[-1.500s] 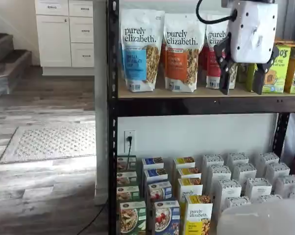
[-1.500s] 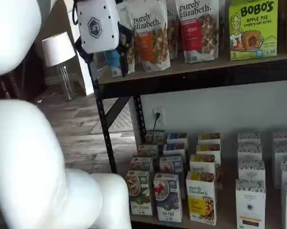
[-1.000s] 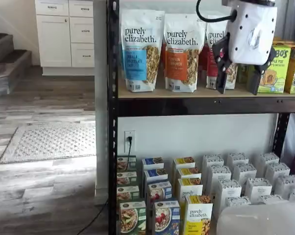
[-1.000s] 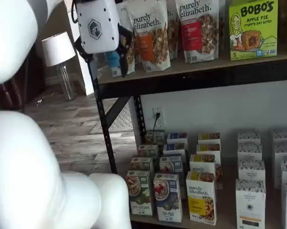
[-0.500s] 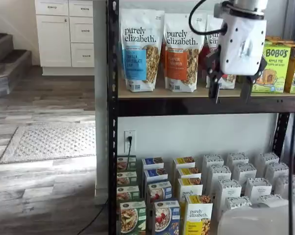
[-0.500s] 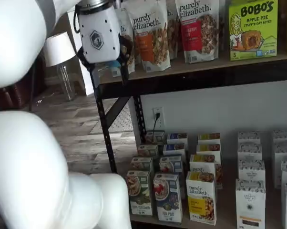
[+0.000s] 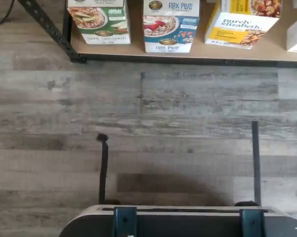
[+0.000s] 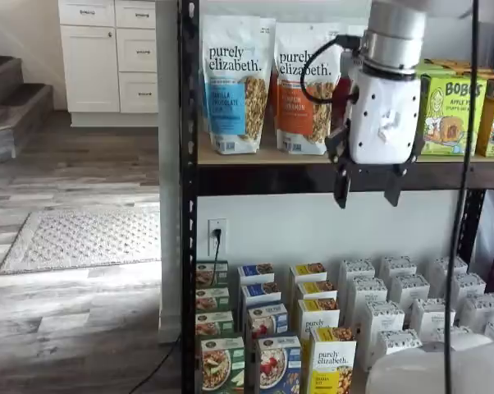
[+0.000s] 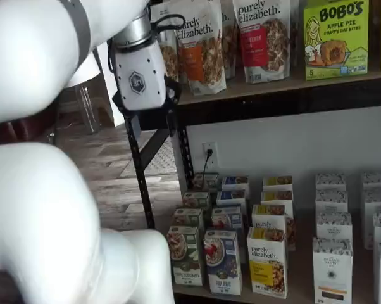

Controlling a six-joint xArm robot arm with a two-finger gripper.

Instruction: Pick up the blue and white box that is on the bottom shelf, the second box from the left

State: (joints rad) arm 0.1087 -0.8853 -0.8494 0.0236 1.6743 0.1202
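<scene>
The blue and white box point(image 8: 278, 365) point(image 9: 223, 261) stands at the front of the bottom shelf point(image 9: 302, 277), between a green carton point(image 8: 221, 364) and a yellow carton point(image 8: 332, 361). My gripper point(image 8: 368, 190) point(image 9: 151, 124) hangs well above it, at the level of the upper shelf's front edge. Its two black fingers point down with a plain gap between them and nothing held. In the wrist view the blue and white box point(image 7: 169, 24) stands at the front edge of the bottom shelf point(image 7: 207, 52), beyond the wood floor.
Tall granola bags point(image 8: 237, 82) and green Bobo's boxes point(image 9: 335, 38) fill the upper shelf. White cartons point(image 8: 411, 308) line the right of the bottom shelf. A black rack post point(image 8: 189, 197) stands at the left. My white arm point(image 9: 45, 209) blocks one view's left side.
The gripper has come down from in front of the upper shelf's bags to the shelf's front edge and shifted sideways. Its fingers stay apart.
</scene>
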